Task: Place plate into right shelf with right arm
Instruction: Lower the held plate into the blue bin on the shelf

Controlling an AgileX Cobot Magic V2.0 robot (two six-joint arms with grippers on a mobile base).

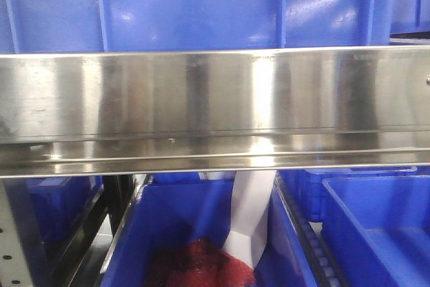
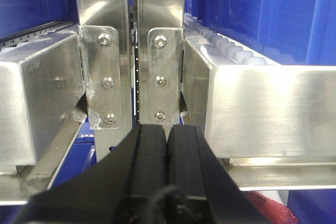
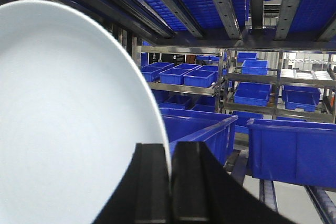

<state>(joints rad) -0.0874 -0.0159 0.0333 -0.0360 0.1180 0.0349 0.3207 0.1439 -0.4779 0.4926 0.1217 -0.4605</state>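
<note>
One plate fills the right wrist view from 7 to 12 o'clock. Its rim is pinched at 6 o'clock by the right arm's fingers, which are closed to the plate's thickness. I judge this to be the carry-in step: the plate hangs under the right shelf rails and is not yet set down. The next move calls for reaching forward, lowering the plate flat, then releasing it. Two crates sit close: the nearer blue crate at 2 o'clock of the fingers, the farther blue crate at 3 o'clock. The crates beyond are too many to count. The left arm's fingers are pressed together on nothing.
</note>
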